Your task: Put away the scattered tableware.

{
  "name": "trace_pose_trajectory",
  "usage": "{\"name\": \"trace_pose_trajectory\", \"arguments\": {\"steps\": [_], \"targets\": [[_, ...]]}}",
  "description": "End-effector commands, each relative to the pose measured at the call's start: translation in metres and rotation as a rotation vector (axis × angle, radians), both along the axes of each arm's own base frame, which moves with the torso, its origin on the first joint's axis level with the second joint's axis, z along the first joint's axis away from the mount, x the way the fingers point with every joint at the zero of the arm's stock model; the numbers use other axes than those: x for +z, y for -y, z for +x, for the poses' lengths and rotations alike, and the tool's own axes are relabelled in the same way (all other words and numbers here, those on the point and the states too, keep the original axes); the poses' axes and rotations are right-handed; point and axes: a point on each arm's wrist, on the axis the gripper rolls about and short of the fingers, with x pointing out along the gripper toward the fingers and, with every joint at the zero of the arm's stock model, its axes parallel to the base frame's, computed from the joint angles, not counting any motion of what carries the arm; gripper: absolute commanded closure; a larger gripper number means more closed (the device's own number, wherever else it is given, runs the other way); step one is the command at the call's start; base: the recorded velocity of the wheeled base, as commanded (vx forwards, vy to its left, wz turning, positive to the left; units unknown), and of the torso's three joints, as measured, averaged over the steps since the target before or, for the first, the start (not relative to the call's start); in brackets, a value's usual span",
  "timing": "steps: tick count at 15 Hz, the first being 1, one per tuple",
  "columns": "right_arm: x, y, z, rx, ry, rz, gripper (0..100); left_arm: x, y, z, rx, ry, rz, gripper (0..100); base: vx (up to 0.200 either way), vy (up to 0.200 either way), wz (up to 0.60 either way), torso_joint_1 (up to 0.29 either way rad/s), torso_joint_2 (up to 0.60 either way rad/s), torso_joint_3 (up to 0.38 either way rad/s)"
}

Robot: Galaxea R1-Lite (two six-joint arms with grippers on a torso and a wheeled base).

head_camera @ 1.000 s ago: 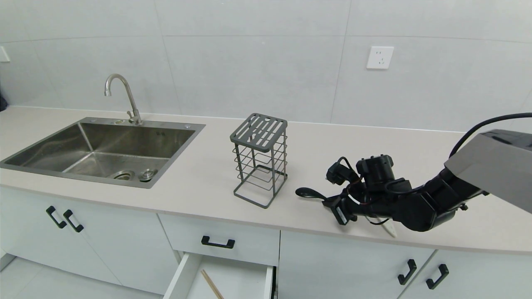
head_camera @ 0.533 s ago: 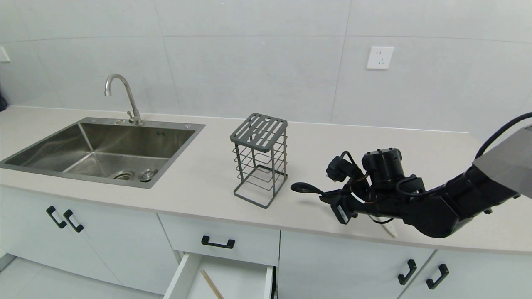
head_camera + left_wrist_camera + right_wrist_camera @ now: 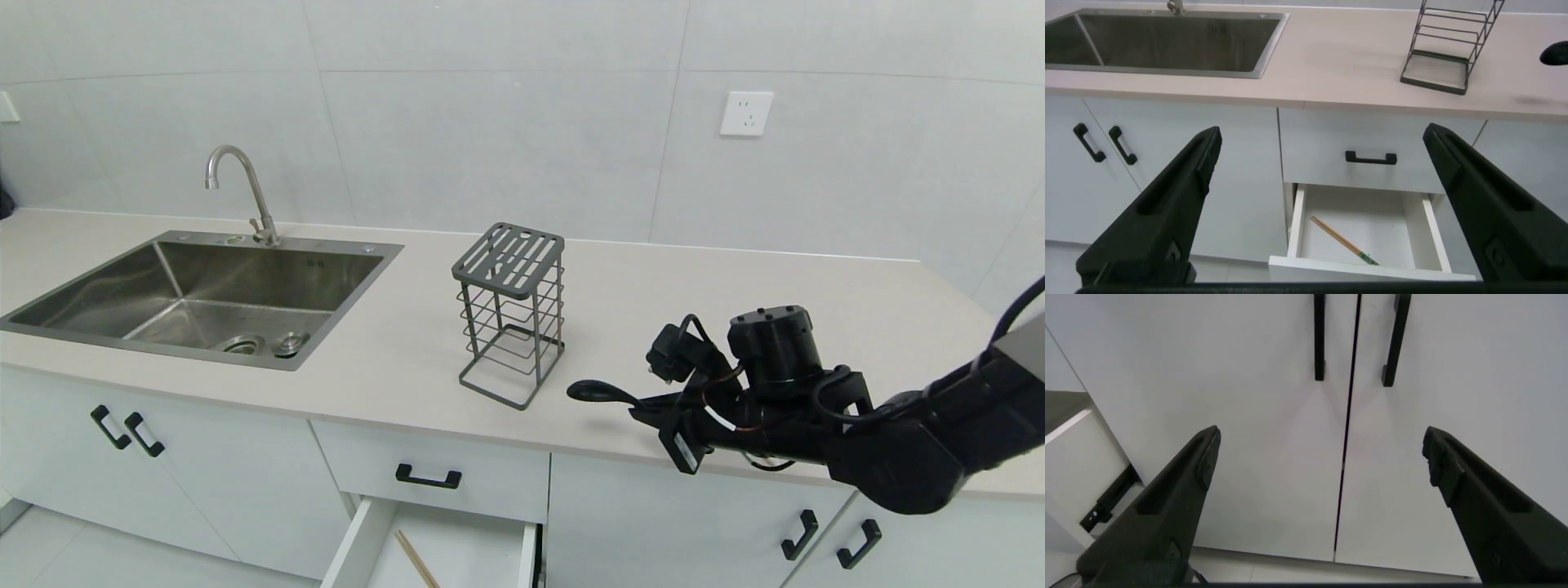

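Right claw [image 3: 653, 407]: it hangs raised at the counter's [image 3: 392, 351] front edge and points toward the robot's left.
Grip: it is closed down narrow on the thin handle end of the spoon [image 3: 594, 392] and touches nothing else.
Spoon: it is black and sticks out about level from the claw's tip, with the bowl at the end farthest from the claw. It is clear of the countertop, with a faint shadow under it.
Rack [image 3: 510, 314]: this dark wire rack stands upright on the counter, to the claw's left and a little farther back. It is near the spoon's bowl but apart from it.
Drawer [image 3: 469, 559]: it is pulled open below the counter, down and to the left of the claw.
Chopsticks [image 3: 416, 559]: these thin wooden sticks lie aslant on the drawer's floor, well below the claw.
Sink [image 3: 269, 278]: it is steel, set into the counter well off to the claw's left, beyond the rack. The tap [image 3: 245, 188] stands at its back rim.
Doors [image 3: 1249, 457]: they are white cupboard fronts under the counter, below the claw. Two black handles [image 3: 1319, 335] stand upright on either side of the seam.
Socket [image 3: 746, 113]: it is white, on the wall tiles high above and behind the claw.
Left claw [image 3: 1320, 135]: it is held raised in front of the cupboards, well to the left of the right claw, and faces the drawer. It is spread wide, with nothing held and nothing touched.
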Motion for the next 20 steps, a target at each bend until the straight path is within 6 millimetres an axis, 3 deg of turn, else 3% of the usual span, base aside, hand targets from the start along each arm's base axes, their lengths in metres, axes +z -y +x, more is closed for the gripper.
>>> {"name": "trace_pose_trajectory", "arguments": {"steps": [1,4,9,17,20], "targets": [[0.002,-0.005,-0.011,0.024,-0.007,0.004,100,0.0,0.0,0.0,0.0,-0.001,0.0,0,0.0,0.0,0.0,0.0,0.0,0.0],[0.0,-0.025,-0.024,0.015,-0.031,0.021,100,0.0,0.0,0.0,0.0,-0.001,0.0,0,0.0,0.0,0.0,0.0,0.0,0.0],[-0.002,-0.03,-0.028,0.019,-0.034,0.013,100,0.0,0.0,0.0,0.0,-0.001,0.0,0,0.0,0.0,0.0,0.0,0.0,0.0],[-0.012,-0.062,-0.045,0.066,-0.077,0.026,100,0.0,0.0,0.0,0.0,-0.001,0.0,0,0.0,0.0,0.0,0.0,0.0,0.0],[-0.019,-0.088,-0.044,0.121,-0.077,0.035,100,0.0,0.0,0.0,0.0,-0.001,0.0,0,0.0,0.0,0.0,0.0,0.0,0.0]]}}
